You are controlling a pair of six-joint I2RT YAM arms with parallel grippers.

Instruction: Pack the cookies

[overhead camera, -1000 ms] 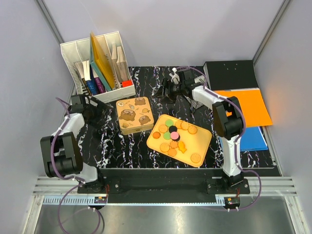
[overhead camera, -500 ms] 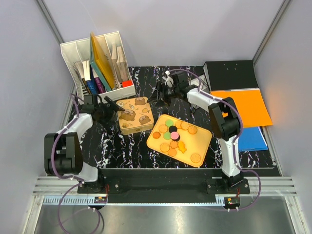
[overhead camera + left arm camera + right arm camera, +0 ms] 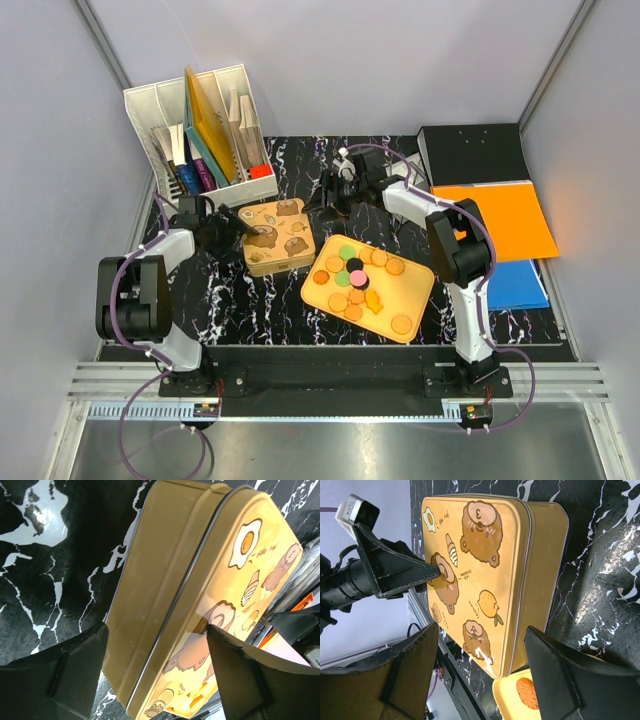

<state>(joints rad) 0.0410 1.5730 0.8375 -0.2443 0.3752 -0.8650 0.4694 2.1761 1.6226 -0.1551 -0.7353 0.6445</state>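
Observation:
The cookies (image 3: 353, 276), round tan, green, pink and dark discs and an orange fish shape, lie on a yellow tray (image 3: 422, 283). A closed yellow tin (image 3: 275, 236) with bear drawings sits left of the tray. My left gripper (image 3: 228, 231) is open and straddles the tin's left edge (image 3: 165, 580); one finger (image 3: 235, 670) rests over the lid, the other is beside the wall. My right gripper (image 3: 331, 191) is open and empty, hovering just behind the tin's right back corner. Its view shows the tin (image 3: 485, 575) and one cookie (image 3: 527, 692) on the tray corner.
A white file organizer (image 3: 200, 125) with books stands at the back left. A black folder (image 3: 470, 150), an orange folder (image 3: 510, 215) and a blue one (image 3: 522, 285) lie at the right. The table is black marble-patterned.
My left gripper has moved right to the tin's left edge and now straddles it. My right gripper has moved a little left toward the tin's back corner.

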